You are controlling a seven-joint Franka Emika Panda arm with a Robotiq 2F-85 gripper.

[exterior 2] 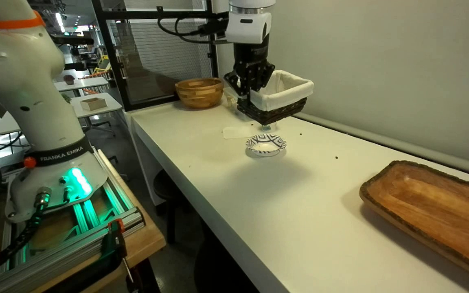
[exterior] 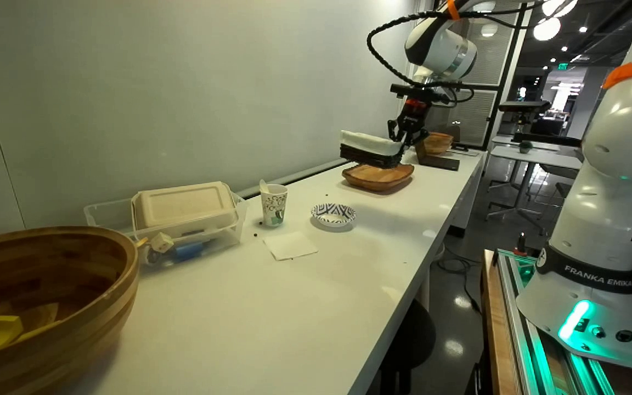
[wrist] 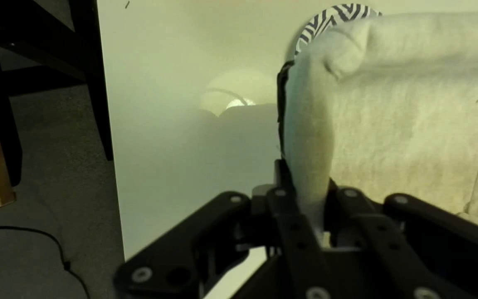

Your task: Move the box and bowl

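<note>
The box [exterior: 370, 148] has a white cloth lining and dark woven sides. It shows in both exterior views [exterior 2: 286, 94] and fills the right of the wrist view [wrist: 413, 137]. My gripper [exterior: 405, 141] is shut on one wall of the box, with one finger inside and one outside [wrist: 308, 176]. It holds the box in the air above the table, roughly level; its shadow lies below [exterior 2: 246, 95]. The bowl [exterior: 83, 307], large, round and wooden, stands at the table's end with yellow pieces inside. It also shows in an exterior view [exterior 2: 200, 94], far from the gripper.
A small blue-and-white patterned bowl [exterior 2: 266, 145] stands near the held box, partly hidden by it in the wrist view [wrist: 338, 18]. A wooden tray [exterior 2: 434, 203], a paper cup [exterior: 274, 206], a napkin [exterior: 291, 246] and a clear bin with a beige clamshell [exterior: 187, 204] stand on the table.
</note>
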